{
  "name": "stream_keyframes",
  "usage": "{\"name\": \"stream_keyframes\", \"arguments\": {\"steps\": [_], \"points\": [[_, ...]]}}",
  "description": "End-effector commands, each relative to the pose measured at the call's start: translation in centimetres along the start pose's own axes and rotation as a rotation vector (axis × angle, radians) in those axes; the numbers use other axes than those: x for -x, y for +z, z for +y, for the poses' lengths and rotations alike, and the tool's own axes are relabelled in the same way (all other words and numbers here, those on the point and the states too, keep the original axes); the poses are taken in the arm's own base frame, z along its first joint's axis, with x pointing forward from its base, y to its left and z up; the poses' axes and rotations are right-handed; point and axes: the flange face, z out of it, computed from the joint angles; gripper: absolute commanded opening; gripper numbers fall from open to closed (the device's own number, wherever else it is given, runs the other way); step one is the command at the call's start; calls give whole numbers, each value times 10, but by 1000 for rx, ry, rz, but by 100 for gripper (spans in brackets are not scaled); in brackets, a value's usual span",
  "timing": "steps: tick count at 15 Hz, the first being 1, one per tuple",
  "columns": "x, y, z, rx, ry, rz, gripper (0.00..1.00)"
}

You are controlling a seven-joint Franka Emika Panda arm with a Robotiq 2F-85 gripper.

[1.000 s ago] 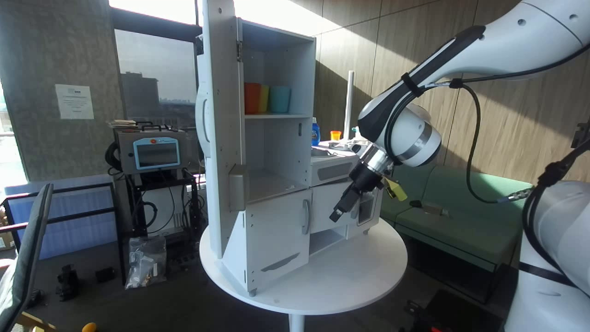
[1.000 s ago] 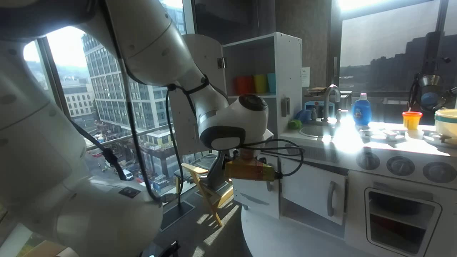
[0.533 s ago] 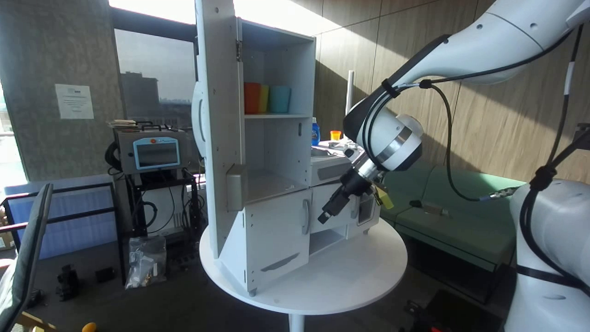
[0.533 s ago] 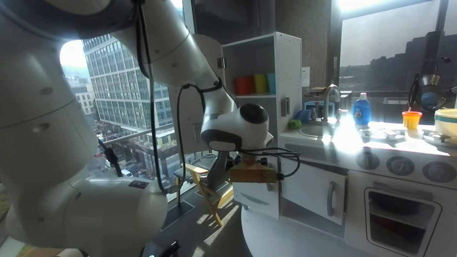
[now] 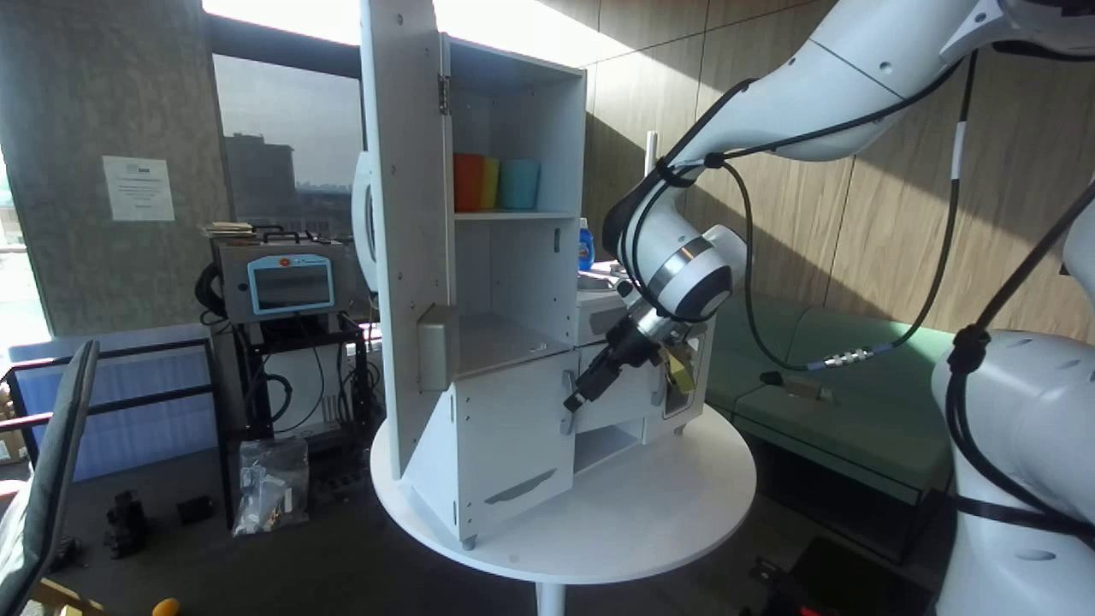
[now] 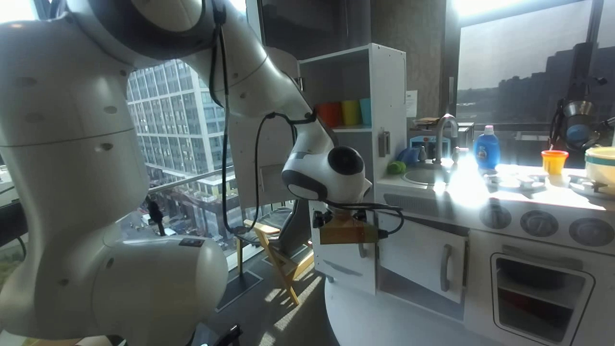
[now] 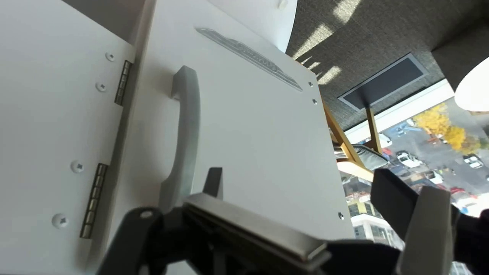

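Observation:
My gripper (image 7: 303,187) is open and empty in the wrist view, with its dark fingertips (image 7: 214,181) wide apart. It faces the white lower cabinet door (image 7: 263,145), which is closed. One finger is close to the grey door handle (image 7: 188,126); I cannot tell whether they touch. In an exterior view the gripper (image 5: 575,402) overlaps the handle (image 5: 568,383) of the lower door (image 5: 513,445). In an exterior view the fingers are hidden behind the wrist and its yellow-orange block (image 6: 349,234).
The tall upper door (image 5: 411,239) stands open. Orange (image 5: 467,181), yellow (image 5: 490,182) and teal (image 5: 518,183) cups stand on the shelf. The toy kitchen is on a round white table (image 5: 650,522). A blue bottle (image 6: 487,148) and an orange-yellow cup (image 6: 554,162) stand on the counter.
The arm has moved across the front of the kitchen, bringing the gripper to the lower door's handle. The tall upper door has swung slightly wider open.

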Motion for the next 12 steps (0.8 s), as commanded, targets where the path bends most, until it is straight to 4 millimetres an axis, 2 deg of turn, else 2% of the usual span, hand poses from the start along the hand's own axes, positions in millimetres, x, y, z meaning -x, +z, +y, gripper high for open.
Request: {"name": "stream_keyframes", "arguments": {"steps": [1,5,8,12], "points": [[-4,27,28,39,-5,-5,100],[12,50,39,57,-8,-59,100],[23,53,43,69,-32,-91,100],[20,55,39,48,-62,-59,100]]}}
